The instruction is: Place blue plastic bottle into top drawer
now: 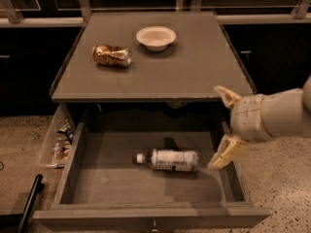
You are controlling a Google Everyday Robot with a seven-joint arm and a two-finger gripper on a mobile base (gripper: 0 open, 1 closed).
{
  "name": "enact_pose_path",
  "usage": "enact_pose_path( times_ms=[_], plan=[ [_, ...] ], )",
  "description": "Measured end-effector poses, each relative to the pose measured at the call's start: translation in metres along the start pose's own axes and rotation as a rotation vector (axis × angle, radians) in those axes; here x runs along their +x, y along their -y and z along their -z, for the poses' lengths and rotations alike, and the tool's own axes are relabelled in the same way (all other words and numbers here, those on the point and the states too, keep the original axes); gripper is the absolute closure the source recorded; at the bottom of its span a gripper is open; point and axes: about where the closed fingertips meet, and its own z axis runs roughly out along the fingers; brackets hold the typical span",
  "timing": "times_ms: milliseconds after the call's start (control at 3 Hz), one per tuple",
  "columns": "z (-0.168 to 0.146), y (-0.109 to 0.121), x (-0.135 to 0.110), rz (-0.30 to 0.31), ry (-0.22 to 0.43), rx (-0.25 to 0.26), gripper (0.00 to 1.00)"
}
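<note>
The blue plastic bottle (171, 159) lies on its side on the flat grey bottom of the open top drawer (121, 181), white cap pointing left. My gripper (225, 125) is open and empty. It hangs at the drawer's right side, to the right of and above the bottle, clear of it. One pale finger (226, 96) points up by the table's front right corner and the other (227, 152) points down over the drawer's right wall.
On the grey tabletop (194, 67) lie a dented gold-brown can (112, 55) and a white bowl (156, 37). A clear bin of small packets (57, 140) stands left of the drawer. A black bar (30, 202) lies on the speckled floor at bottom left.
</note>
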Motion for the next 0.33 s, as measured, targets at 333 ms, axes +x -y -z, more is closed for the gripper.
enact_pose_path(
  times_ms=[333],
  plan=[
    [0.0007,-0.0008,-0.0021,0.007,-0.003,-0.002,0.0]
  ],
)
